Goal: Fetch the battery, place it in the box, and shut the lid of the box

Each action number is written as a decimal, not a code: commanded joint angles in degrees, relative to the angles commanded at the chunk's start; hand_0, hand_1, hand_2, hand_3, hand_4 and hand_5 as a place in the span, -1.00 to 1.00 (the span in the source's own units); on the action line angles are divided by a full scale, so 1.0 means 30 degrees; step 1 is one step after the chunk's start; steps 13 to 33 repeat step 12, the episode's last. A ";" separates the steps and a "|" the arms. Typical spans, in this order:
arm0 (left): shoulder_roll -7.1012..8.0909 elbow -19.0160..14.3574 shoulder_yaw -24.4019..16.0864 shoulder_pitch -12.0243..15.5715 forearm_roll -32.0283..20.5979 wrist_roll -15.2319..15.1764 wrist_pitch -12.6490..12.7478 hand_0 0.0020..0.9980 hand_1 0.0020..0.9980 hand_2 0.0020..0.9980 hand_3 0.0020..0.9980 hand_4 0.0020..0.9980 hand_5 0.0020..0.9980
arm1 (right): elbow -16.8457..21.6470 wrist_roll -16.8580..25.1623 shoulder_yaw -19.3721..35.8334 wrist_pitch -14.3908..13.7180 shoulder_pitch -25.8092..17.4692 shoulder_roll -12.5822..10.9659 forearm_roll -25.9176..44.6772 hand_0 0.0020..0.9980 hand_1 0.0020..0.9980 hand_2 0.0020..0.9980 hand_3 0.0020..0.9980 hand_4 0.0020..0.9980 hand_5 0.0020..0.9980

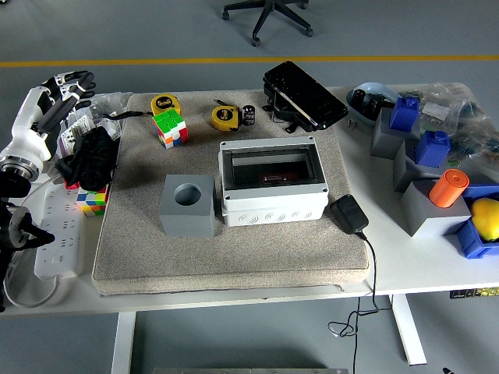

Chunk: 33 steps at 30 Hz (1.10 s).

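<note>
The battery (249,114), a small black cylinder, stands upright on the grey mat (234,257) behind the box. The white box (271,185) sits mid-mat with its dark inside showing through the top; I cannot tell how its lid stands. My left hand (67,86) is at the table's far left, over the clutter there, well away from the battery and the box. Its fingers are spread and hold nothing. My right arm is out of view.
A grey cube with a round hole (188,206) stands left of the box. Two yellow tape measures (224,118), a Rubik's cube (170,128) and a black device (304,95) lie behind. A black adapter (348,213) lies to the right. Grey and blue blocks (425,160) crowd the right side.
</note>
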 joint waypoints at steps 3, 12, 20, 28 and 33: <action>0.0013 -0.0012 -0.0012 -0.0006 -0.0006 -0.0010 0.0008 0.42 0.42 0.36 0.42 1.00 0.15 | 0.0001 0.0014 -0.0003 0.0007 -0.0001 0.0009 -0.0006 0.17 0.28 0.31 0.16 0.91 -0.03; -0.0005 -0.0037 -0.0033 0.0006 -0.0002 -0.0014 0.0015 0.42 0.42 0.36 0.42 1.00 0.15 | -0.0028 0.0020 -0.0002 0.0010 0.0009 0.0024 0.0040 0.17 0.28 0.30 0.16 0.91 -0.02; -0.0005 -0.0037 -0.0033 0.0006 -0.0002 -0.0014 0.0015 0.42 0.42 0.36 0.42 1.00 0.15 | -0.0028 0.0020 -0.0002 0.0010 0.0009 0.0024 0.0040 0.17 0.28 0.30 0.16 0.91 -0.02; -0.0005 -0.0037 -0.0033 0.0006 -0.0002 -0.0014 0.0015 0.42 0.42 0.36 0.42 1.00 0.15 | -0.0028 0.0020 -0.0002 0.0010 0.0009 0.0024 0.0040 0.17 0.28 0.30 0.16 0.91 -0.02; -0.0005 -0.0037 -0.0033 0.0006 -0.0002 -0.0014 0.0015 0.42 0.42 0.36 0.42 1.00 0.15 | -0.0028 0.0020 -0.0002 0.0010 0.0009 0.0024 0.0040 0.17 0.28 0.30 0.16 0.91 -0.02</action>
